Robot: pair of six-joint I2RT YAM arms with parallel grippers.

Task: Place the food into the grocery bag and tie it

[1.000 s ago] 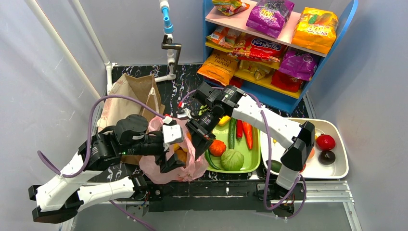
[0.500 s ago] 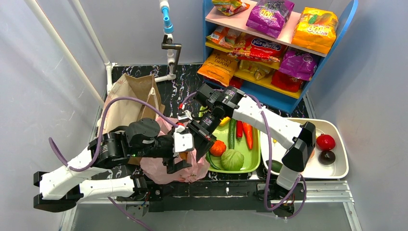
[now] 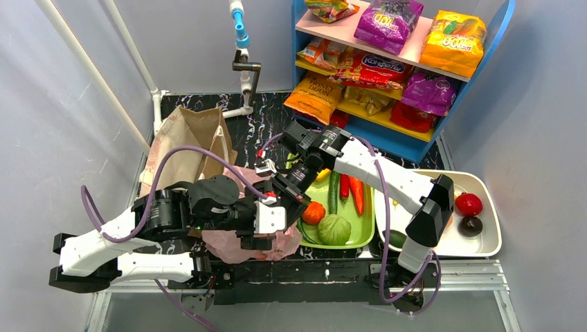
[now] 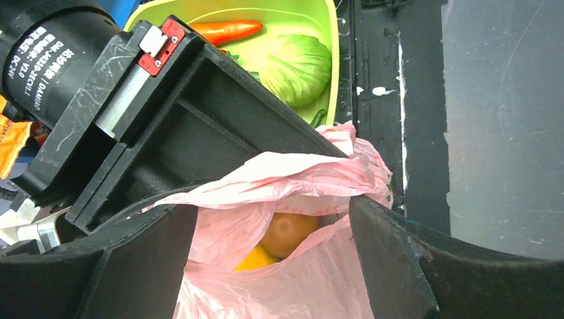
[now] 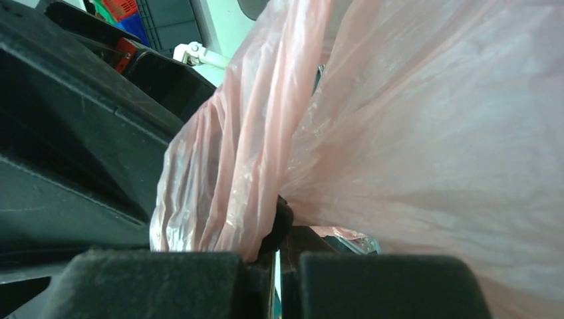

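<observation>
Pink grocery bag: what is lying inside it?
At the mouth of the pink bag, a brown onion and a yellow fruit show; anything deeper is covered by plastic.

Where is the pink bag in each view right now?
Top: pink bag low centre, left of the green tray.
Left wrist: bottom centre.
Right wrist: fills most of the picture.
Shared landmark: the right hand, shut on the bag's plastic.

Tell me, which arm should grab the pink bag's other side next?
Left. The left hand is open, with the pink bag bunched between its fingers. The right hand is busy, shut on the bag's plastic.
</observation>
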